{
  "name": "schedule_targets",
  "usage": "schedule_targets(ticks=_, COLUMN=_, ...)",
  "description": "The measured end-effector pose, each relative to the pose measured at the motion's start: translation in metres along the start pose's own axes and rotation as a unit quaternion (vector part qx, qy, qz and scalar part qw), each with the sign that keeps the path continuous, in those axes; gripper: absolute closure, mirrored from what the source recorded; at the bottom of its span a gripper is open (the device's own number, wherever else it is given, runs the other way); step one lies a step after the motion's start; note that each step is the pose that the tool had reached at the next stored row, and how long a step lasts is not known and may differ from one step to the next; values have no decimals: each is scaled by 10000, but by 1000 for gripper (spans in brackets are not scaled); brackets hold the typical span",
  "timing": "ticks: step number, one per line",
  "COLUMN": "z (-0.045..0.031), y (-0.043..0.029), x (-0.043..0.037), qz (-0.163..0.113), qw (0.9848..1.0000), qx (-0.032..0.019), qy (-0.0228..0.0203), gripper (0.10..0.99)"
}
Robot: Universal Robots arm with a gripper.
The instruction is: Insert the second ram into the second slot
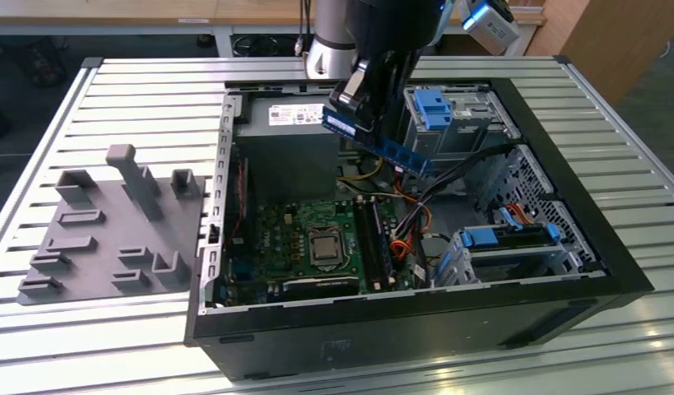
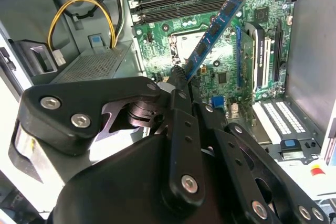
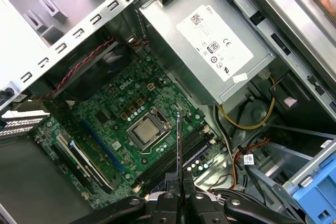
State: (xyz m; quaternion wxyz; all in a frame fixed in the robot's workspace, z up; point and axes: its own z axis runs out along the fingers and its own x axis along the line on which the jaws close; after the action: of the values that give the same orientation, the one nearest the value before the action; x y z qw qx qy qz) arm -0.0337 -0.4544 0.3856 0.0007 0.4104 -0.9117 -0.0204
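At the pincer point(image 1: 355, 113), upper centre of the exterior view: a narrow clamp around the middle of the second ram point(image 1: 388, 149), blue, slanted down toward the frame's right, well above the motherboard point(image 1: 314, 239) inside the open computer case point(image 1: 425, 313) on the slatted bench point(image 1: 51, 107). Left of the case, a grey holder block point(image 1: 106, 222). Near frame centre, far under the stick, the memory slots point(image 1: 372, 239); not yet seated in any. In the second wrist view, black pincer point(image 2: 181, 77) links across the lower frame, closed on the stick's middle. Second ram point(image 2: 218, 27) running toward the upper right, its tip hanging over the board near the memory slots point(image 2: 178, 3) at top centre, apart from them. In the first wrist view, pincer point(image 3: 179, 199) at bottom centre, second ram point(image 3: 179, 150) edge-on as a thin vertical line, crossing the memory slots point(image 3: 157, 173) set diagonally. Judging from that crossing: best to turn the stick parallel to its slot, level it, match notch to key, and press straight down with even force at both ends, never at a slant. Cannot tell which slot counts as the second. On the power supply point(image 3: 163, 24), upper right of the frame, a white label point(image 3: 218, 38) with printed text and marks, left unquoted here.
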Motion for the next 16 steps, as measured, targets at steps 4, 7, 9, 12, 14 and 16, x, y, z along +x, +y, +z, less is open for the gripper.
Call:
schedule_targets(ticks=4, z=0, y=0, x=0, qz=46, qw=10000, qx=1, qy=-2, gripper=949)
schedule_targets(ticks=7, z=0, y=0, x=0, qz=79, qw=10000, qx=1, qy=-3, gripper=949)
schedule_targets(ticks=9, z=0, y=0, x=0, qz=104, qw=9999, qx=2, qy=-4, gripper=949)
schedule_targets(ticks=12, z=0, y=0, x=0, qz=142, qw=9999, qx=2, qy=-5, gripper=949)
schedule_targets(ticks=14, z=0, y=0, x=0, qz=165, qw=9999, qx=3, qy=-6, gripper=949)
schedule_targets(ticks=16, z=0, y=0, x=0, qz=188, qw=9998, qx=3, qy=-7, gripper=949)
